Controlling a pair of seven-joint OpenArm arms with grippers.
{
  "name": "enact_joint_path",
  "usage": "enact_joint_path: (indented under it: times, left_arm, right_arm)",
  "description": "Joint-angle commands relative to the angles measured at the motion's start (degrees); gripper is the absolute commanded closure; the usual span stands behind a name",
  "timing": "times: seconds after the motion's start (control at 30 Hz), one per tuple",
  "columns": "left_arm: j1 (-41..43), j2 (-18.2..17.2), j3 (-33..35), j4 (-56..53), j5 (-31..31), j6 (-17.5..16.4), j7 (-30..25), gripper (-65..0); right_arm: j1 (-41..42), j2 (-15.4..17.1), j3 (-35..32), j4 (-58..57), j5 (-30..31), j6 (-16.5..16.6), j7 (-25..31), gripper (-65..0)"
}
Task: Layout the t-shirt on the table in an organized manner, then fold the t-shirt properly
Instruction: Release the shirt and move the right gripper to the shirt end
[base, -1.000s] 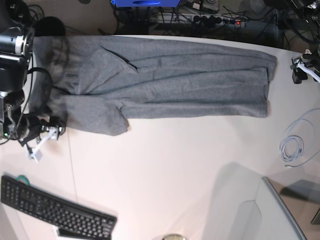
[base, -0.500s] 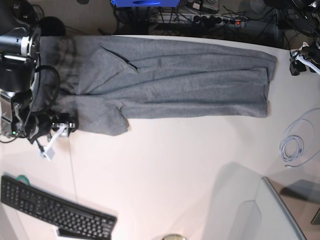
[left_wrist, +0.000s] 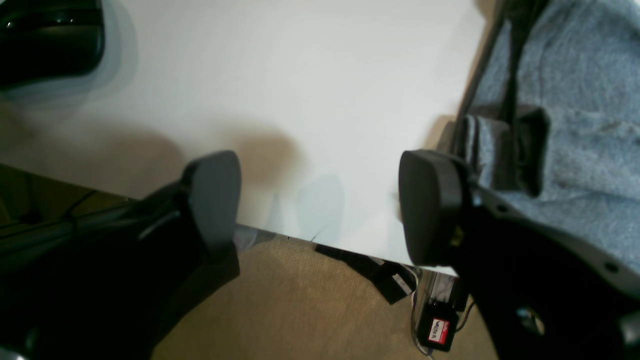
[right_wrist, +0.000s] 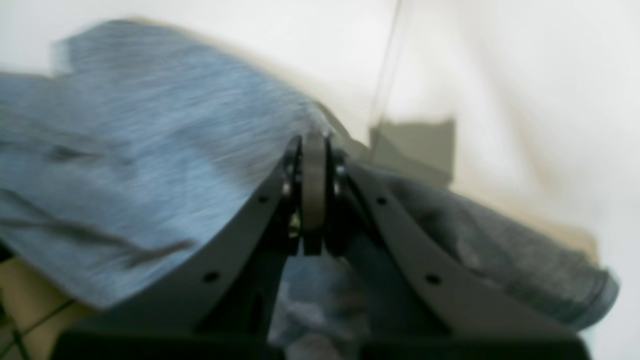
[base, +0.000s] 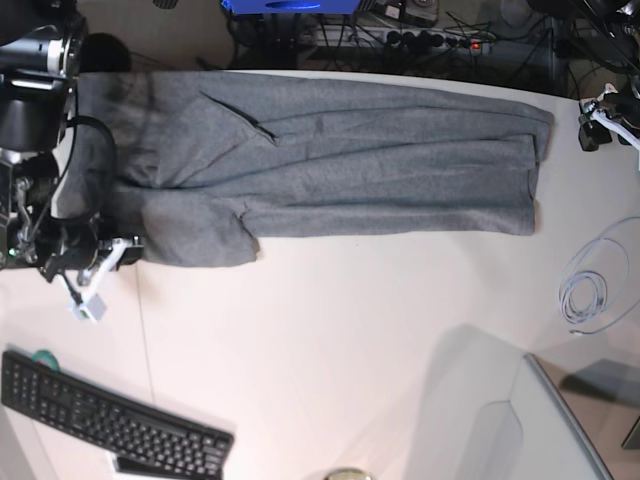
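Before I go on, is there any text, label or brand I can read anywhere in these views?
None readable.
Red-and-white sticker on a small black box under the table: print too small.
Keyboard: key legends too small.
T-shirt: plain, no print visible.

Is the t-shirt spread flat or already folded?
Partly folded: the t-shirt lies as a long narrow band across the table, its sides turned in, with a sleeve flap lying over it near the shoulder end.

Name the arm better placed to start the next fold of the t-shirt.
Right. Its claw is shut on the t-shirt at the sleeve end; the left claw hangs open over the table edge, off the fabric.
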Motion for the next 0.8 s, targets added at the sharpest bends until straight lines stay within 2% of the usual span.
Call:
enact_joint_path:
  times: [0.0,0.17,0.33,0.53,0.63,0.77]
  left_arm:
    - [0.1,-1.5,-0.4,0.9,-0.5,-0.1,-0.8,-47.2]
    - [-0.1,-1.5,-0.4,0.9,-0.5,-0.1,-0.8,-47.2]
    - [-0.3,-1.5,-0.4,0.9,-0.5,-0.1,-0.8,-47.2]
    - [-0.3,-1.5,-0.4,0.9,-0.5,-0.1,-0.8,-47.2]
    - [-0.4,-1.5,-0.4,0.9,-0.5,-0.1,-0.8,-47.2]
    - [-0.3,-1.9,3.4,0.9,-0.5,-0.1,-0.8,-47.2]
  right_arm:
    - [-0.5,0.8,0.3,4.1,2.4,0.4,-1.0,-0.5]
    - [-9.2,0.5,0.3,16.7,6.4,0.3,-7.4,-0.5]
    - [-17.2,0.4,2.6,23.9,10.5,0.3,-8.6,-0.5]
    - [-22.0,0.6,8.0,25.1,14.4,0.8,-12.5,-0.5]
    - [-23.7,0.9,8.2,25.1,14.6,0.8,-12.6,-0.5]
    - [-25.5,1.0,8.2,25.1,14.6,0.8,-12.9,-0.6]
